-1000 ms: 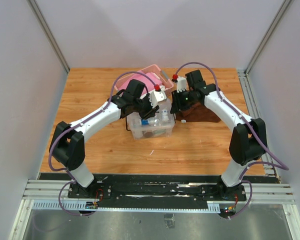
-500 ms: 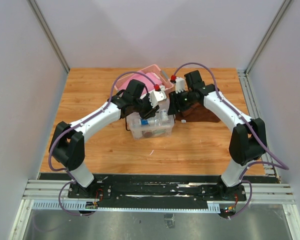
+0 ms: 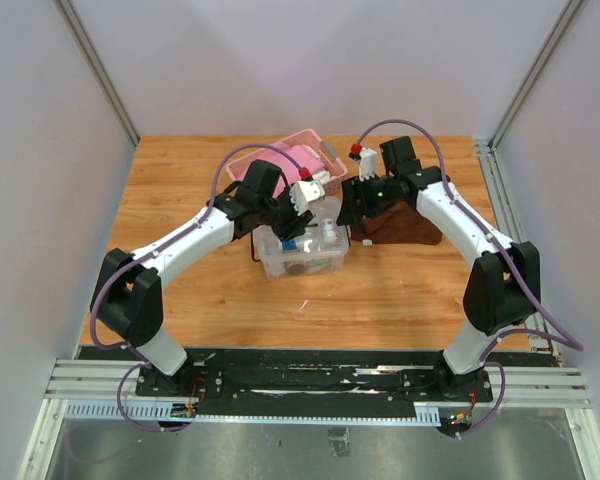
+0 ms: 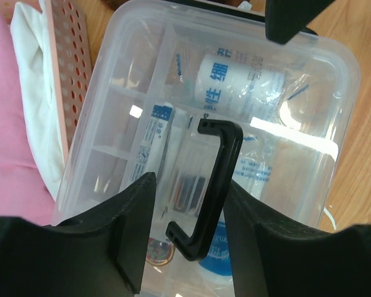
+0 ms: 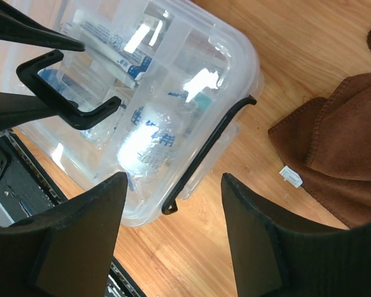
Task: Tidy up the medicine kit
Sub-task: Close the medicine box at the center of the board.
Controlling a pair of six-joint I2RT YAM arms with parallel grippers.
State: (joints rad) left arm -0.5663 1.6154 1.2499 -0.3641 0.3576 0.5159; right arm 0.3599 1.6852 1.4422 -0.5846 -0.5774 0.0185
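The medicine kit (image 3: 300,255) is a clear plastic box with its lid on, mid-table; small bottles and packets show through the lid in the left wrist view (image 4: 297,154). My left gripper (image 3: 308,195) hovers over it. In the left wrist view the left gripper (image 4: 188,204) is open, its jaws straddling the lid's dark handle (image 4: 217,167); the handle lies against the right finger, with a gap on the left. My right gripper (image 3: 350,205) is open and empty over the kit's right end; its own view shows the right gripper (image 5: 173,185) above a dark side latch (image 5: 210,151).
A pink slatted basket (image 3: 290,155) with pink cloth and a white cloth (image 4: 40,105) touches the kit's far side. A brown cloth (image 3: 400,225) lies right of the kit, also in the right wrist view (image 5: 334,142). Walls enclose the table on three sides.
My left gripper has shifted slightly left over the kit. My right arm has lifted and swung a little right. The kit has not moved.
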